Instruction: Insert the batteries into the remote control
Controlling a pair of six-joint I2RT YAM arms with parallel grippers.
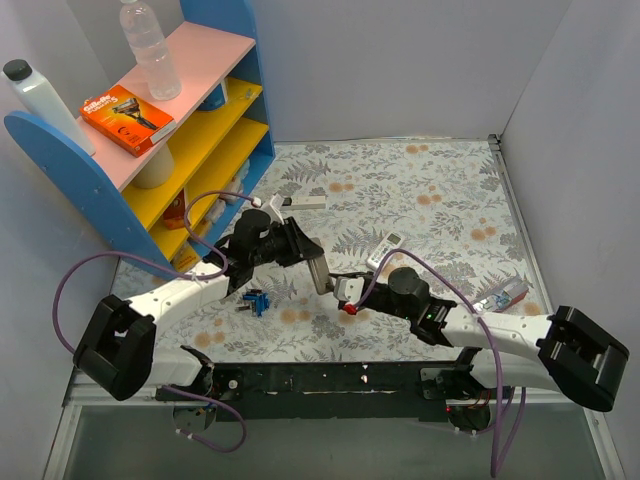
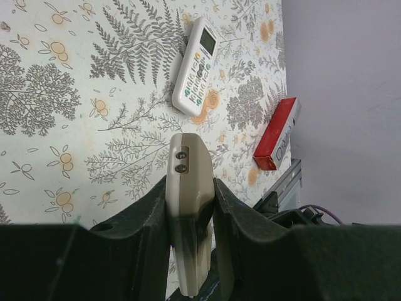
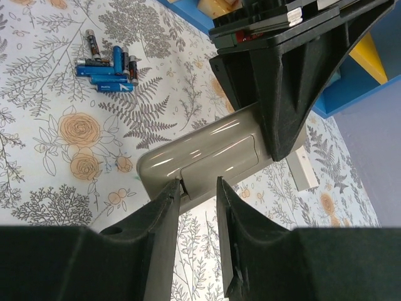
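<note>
My left gripper (image 1: pixel 298 246) is shut on the remote control (image 1: pixel 316 268) and holds it edge-on above the table; in the left wrist view the remote control (image 2: pixel 188 182) sits clamped between the fingers (image 2: pixel 147 216). In the right wrist view its back (image 3: pixel 207 153) faces the camera, with the battery cover closed. My right gripper (image 3: pixel 197 186) is narrowly open at the remote's free end, its left fingertip (image 3: pixel 170 191) at the cover's edge; it also shows in the top view (image 1: pixel 345 292). The batteries (image 1: pixel 255 301) lie clustered on the table left of the remote, and show in the right wrist view (image 3: pixel 109 68).
A slimmer white remote with a greenish screen (image 2: pixel 196 66) lies on the table beyond the arms (image 1: pixel 385 247). A red box (image 2: pixel 277 135) lies near the right wall. A white bar (image 1: pixel 300 203) lies by the blue and yellow shelf (image 1: pixel 215 130).
</note>
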